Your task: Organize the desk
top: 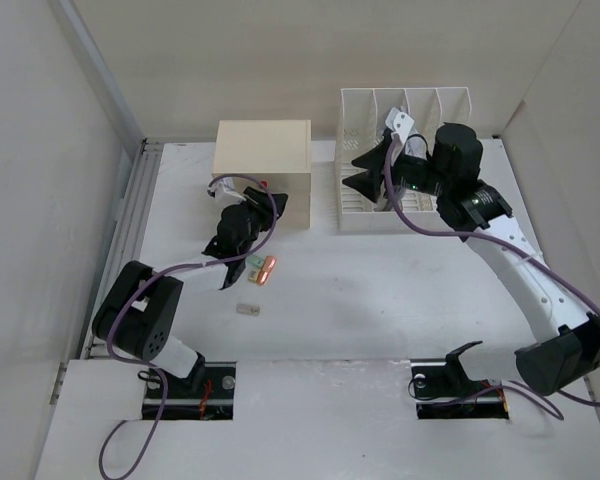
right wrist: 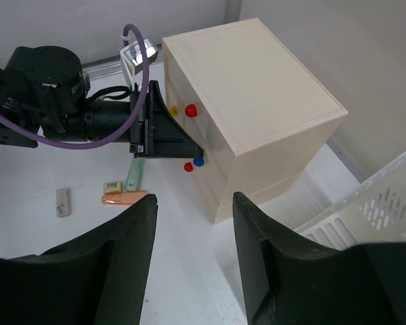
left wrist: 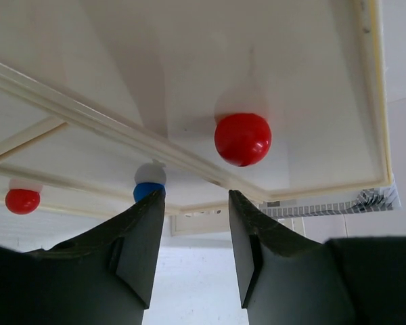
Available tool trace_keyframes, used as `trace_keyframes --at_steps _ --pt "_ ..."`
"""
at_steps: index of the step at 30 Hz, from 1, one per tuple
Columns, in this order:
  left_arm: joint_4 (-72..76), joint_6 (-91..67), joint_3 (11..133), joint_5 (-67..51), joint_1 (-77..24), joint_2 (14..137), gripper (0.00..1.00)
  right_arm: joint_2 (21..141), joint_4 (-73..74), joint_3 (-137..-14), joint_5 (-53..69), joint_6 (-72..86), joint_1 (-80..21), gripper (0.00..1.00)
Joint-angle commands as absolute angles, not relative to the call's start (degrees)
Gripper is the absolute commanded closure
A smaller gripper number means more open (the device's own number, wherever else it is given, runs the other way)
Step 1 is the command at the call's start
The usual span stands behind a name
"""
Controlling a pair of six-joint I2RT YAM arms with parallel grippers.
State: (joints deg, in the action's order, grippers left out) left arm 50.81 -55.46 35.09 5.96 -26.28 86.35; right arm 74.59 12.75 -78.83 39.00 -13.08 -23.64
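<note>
We see left gripper (left wrist: 196, 200) at cream drawer box (top: 262, 160) front, jaws apart, empty, beside blue knob (left wrist: 147, 191), likely to pull drawer; right gripper (right wrist: 193, 200) parted, empty, over file rack (top: 405, 110) edge; white desk (top: 380, 290) beneath both carries loose small items (top: 263, 268).

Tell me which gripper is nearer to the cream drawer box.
Left. The left gripper faces the front of the cream drawer box, close by its knobs; the right gripper hovers by the white file rack, off to one side.
</note>
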Motion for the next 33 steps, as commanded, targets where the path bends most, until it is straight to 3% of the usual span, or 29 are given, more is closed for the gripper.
trace_keyframes --at_steps 1,12,33 --pt "51.94 -56.33 36.39 7.38 -26.63 84.73 0.61 72.95 9.58 -78.49 40.0 -12.39 -23.38 0.46" --pt "47.91 -56.87 33.84 9.14 -27.69 82.53 0.65 72.95 9.05 -78.49 39.99 -11.87 -23.38 0.46" --pt "46.67 -55.11 40.25 10.72 -27.16 90.0 0.71 72.95 9.05 -77.43 39.37 -11.87 -22.85 0.46"
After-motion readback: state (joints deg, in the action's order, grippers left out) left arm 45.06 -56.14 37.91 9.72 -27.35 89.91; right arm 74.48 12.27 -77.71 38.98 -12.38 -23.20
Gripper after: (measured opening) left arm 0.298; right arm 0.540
